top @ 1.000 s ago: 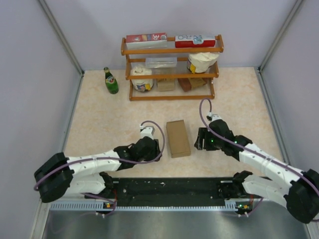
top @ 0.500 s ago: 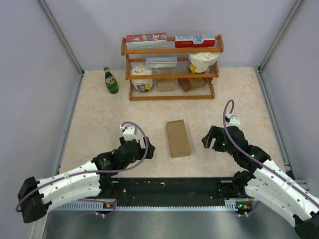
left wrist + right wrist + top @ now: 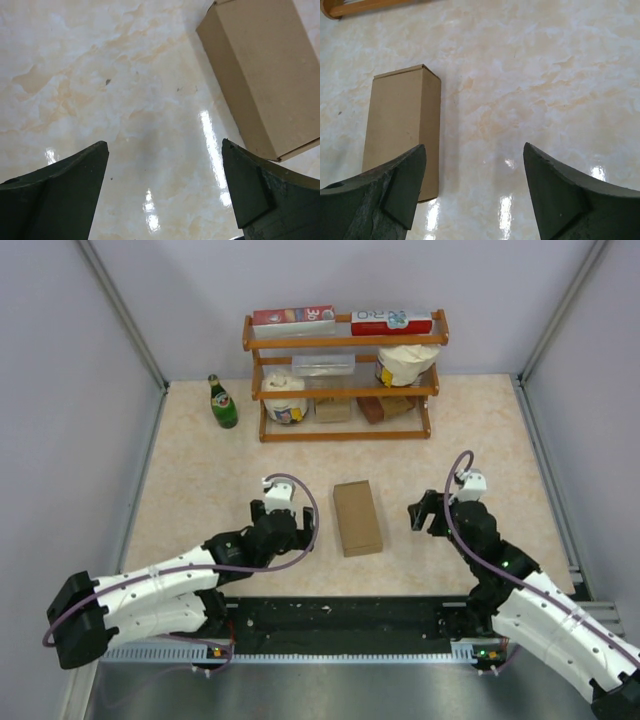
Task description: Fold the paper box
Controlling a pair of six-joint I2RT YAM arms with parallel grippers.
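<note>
Robot lab cell, plain grey walls (image 3: pixel 60 390), marble-look table (image 3: pixel 480 430), stocked wooden shelf (image 3: pixel 340 393)

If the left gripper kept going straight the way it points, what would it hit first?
Probably the bare tabletop: only marbled surface shows between the open jaws of the left gripper. The paper box lies off to its right, seemingly out of line.

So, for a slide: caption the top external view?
Paper box lies closed on the table between the open left tool and open right tool, untouched.

Matt, smooth kraft cardboard paper box (image 3: pixel 357 518); glossy beige marbled table (image 3: pixel 200 480); varnished wood rack (image 3: pixel 340 341).
</note>
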